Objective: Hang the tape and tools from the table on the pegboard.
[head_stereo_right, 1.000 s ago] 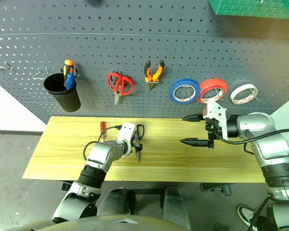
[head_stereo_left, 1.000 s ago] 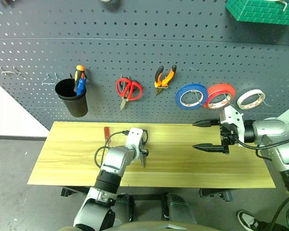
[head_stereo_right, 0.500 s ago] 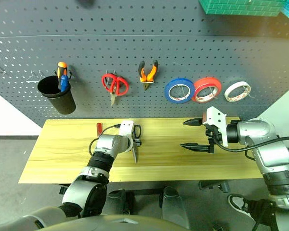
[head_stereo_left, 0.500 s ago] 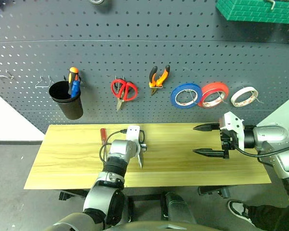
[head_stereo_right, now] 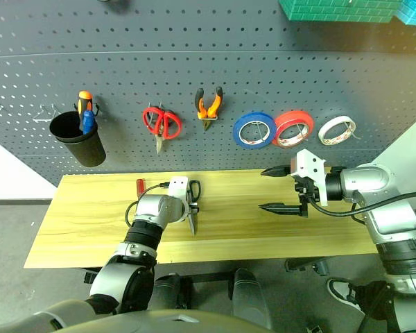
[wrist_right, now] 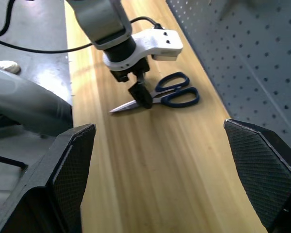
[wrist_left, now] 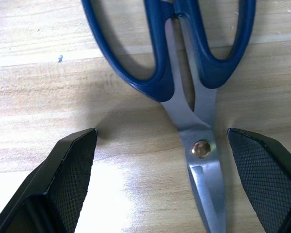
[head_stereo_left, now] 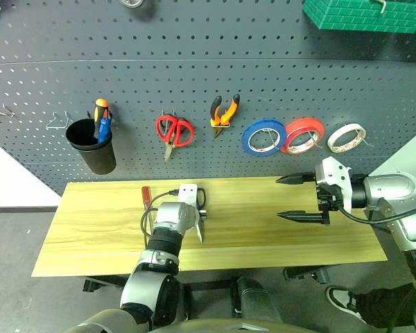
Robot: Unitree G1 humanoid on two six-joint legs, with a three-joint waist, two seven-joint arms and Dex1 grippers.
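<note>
Across the upper frame, dark grey perforated pegboard (head_stereo_left: pixel 194 41); below it, long yellowish wood table (head_stereo_left: pixel 90 229), dark blue-handled scissors (wrist_left: pixel 184 73) lying centre-left. Picking-up step: black two-fingered left gripper (wrist_left: pixel 169 170) spread wide, straddling the pivot; right gripper (head_stereo_left: pixel 295 198) open, idle. Next, probably closing squarely on the blades.

Table (head_stereo_left: pixel 298 239) with scissors (wrist_right: pixel 173 95), screwdriver (head_stereo_left: pixel 146 195)

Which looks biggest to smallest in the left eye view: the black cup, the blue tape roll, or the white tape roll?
1. Black cup, clearly the largest.
2. Blue tape roll.
3. White tape roll, the smallest.
All three are on the pegboard, so nearness to the camera hardly skews this.
</note>
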